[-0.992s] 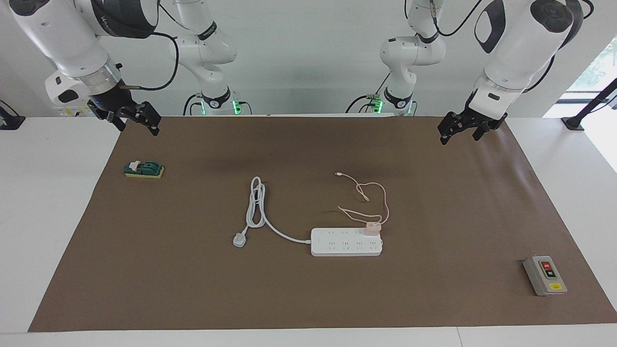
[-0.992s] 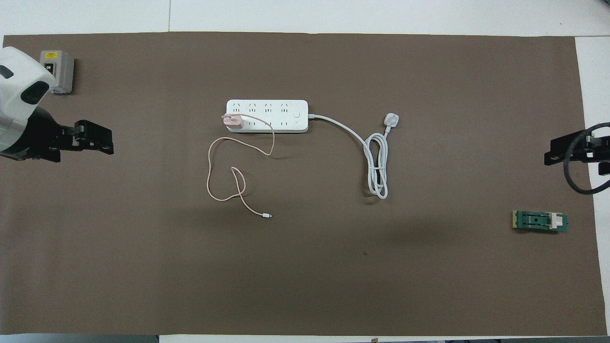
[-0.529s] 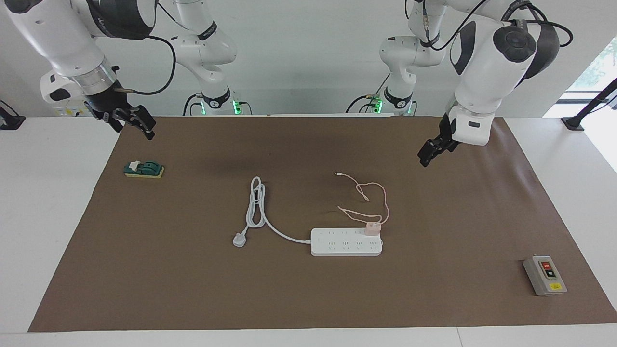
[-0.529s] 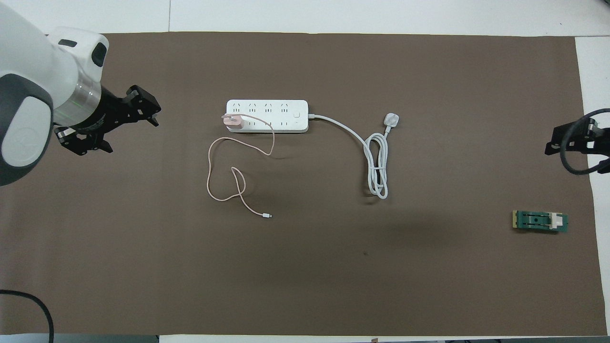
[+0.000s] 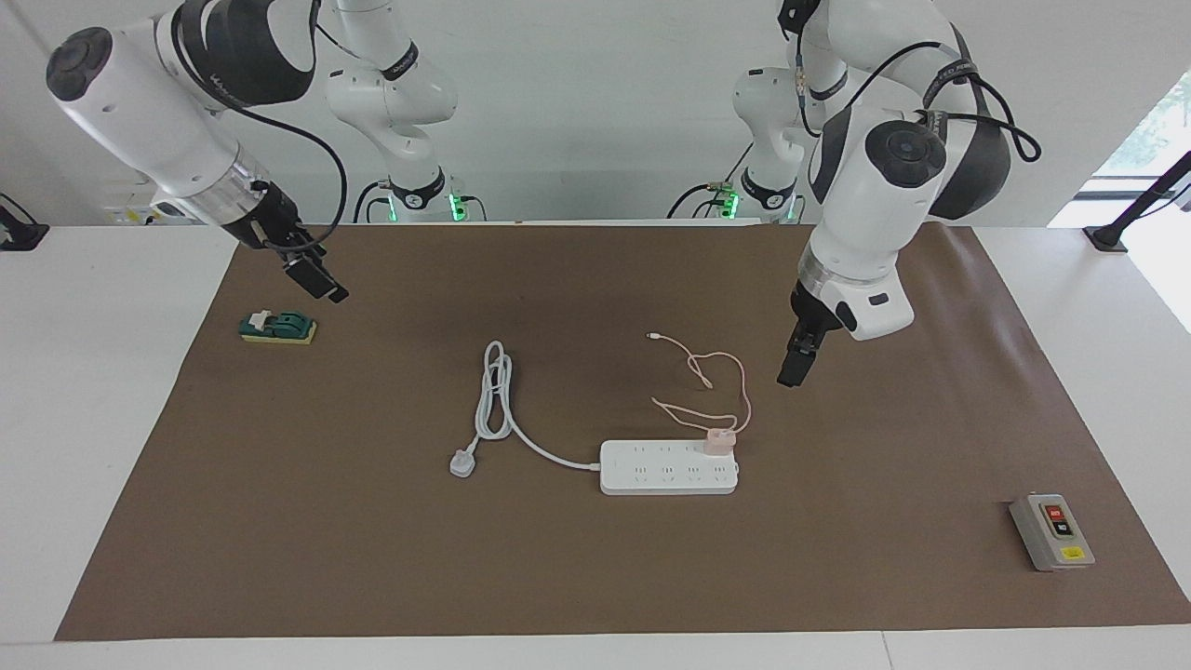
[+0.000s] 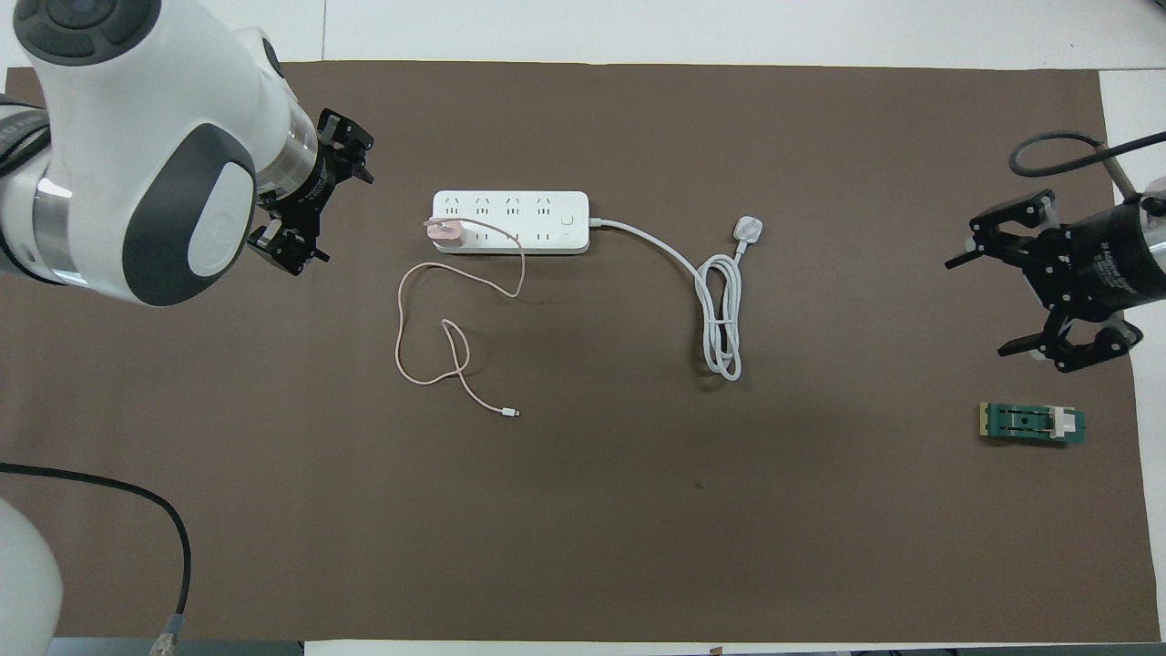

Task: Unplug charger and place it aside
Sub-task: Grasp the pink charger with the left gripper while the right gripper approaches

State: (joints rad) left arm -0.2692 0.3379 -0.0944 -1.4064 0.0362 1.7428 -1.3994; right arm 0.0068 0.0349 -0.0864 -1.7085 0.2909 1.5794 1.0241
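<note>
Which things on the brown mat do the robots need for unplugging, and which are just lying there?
Needed:
charger, plugged in
power strip holding it
left gripper, over the mat beside the charger's cable

Just lying about:
green switch
grey button box
right gripper, over the mat by the green switch

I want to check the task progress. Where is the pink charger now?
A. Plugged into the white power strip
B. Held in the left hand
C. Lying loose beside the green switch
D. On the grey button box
A: the charger sits in a socket at the end of the power strip, with neither hand on it.
</note>
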